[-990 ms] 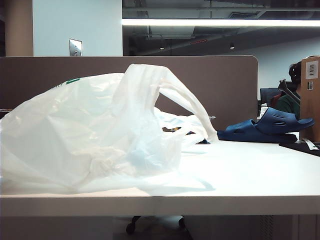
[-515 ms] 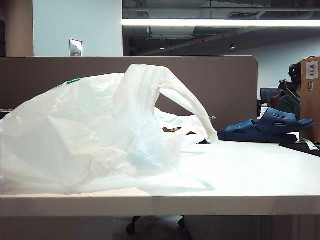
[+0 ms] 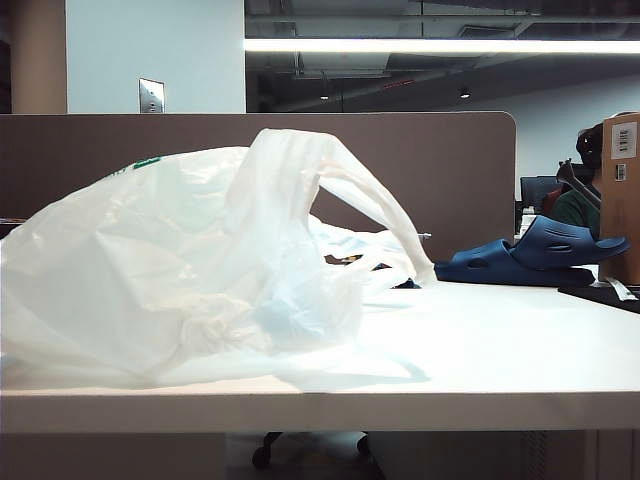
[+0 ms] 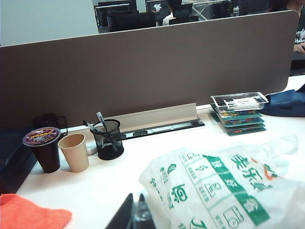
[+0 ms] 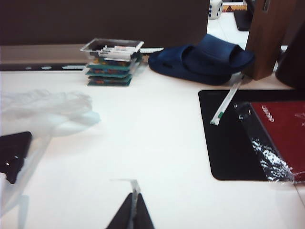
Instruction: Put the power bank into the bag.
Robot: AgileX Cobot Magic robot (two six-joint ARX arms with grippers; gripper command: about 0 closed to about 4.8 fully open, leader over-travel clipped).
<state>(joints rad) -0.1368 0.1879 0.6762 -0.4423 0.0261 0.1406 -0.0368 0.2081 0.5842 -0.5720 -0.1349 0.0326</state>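
The left gripper (image 4: 136, 217) hangs clenched and empty above the table (image 4: 105, 186), just beside the crinkled bag (image 4: 224, 191); the right gripper (image 5: 132, 214) is likewise pinched closed on nothing over bare tabletop; off to its side the power bank (image 5: 13, 152) lies under the bag's thin edge; farther off rests a blue clog (image 5: 200, 59).

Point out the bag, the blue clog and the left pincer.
bag (image 3: 170, 270): exterior view, on its crinkled side wall.
blue clog (image 5: 200, 59): right wrist view, on its upper strap.
left pincer (image 4: 132, 217): left wrist view, between its shut tips.
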